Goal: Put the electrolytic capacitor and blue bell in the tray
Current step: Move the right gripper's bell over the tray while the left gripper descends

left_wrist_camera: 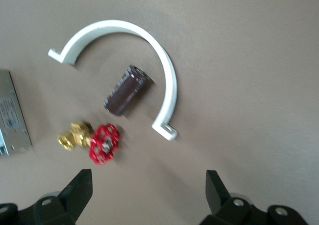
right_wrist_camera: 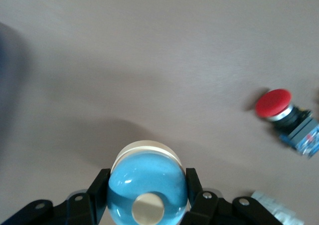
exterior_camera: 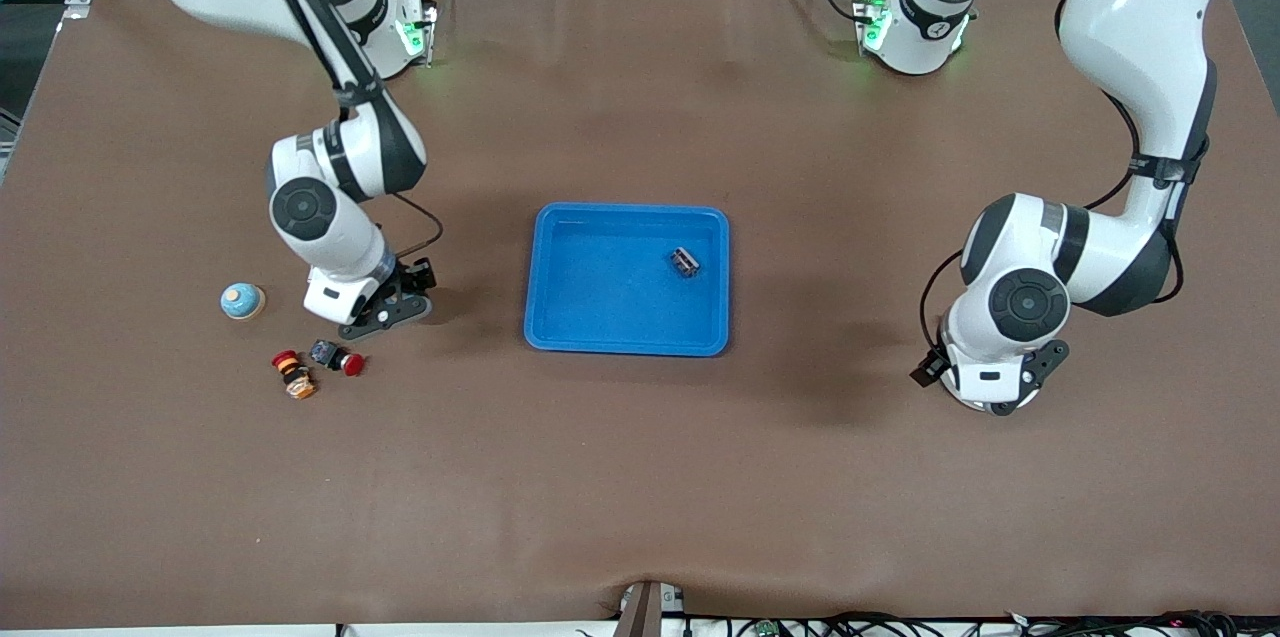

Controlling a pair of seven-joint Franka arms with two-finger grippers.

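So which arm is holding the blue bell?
Right. The right gripper holds the blue bell; the left gripper waits at the left arm's end, with the tray between.

A brown counter (exterior_camera: 640,477) carries two small parts side by side toward the right arm's end: a push button (exterior_camera: 337,357) with a red cap on a black body, and an orange-and-red button part (exterior_camera: 293,374) just beside it, slightly nearer the front camera. The left wrist view shows a white half-ring clamp (left_wrist_camera: 164,70), and a brass valve (left_wrist_camera: 75,135) with a red handwheel (left_wrist_camera: 103,144) near a silver labelled box (left_wrist_camera: 11,112).
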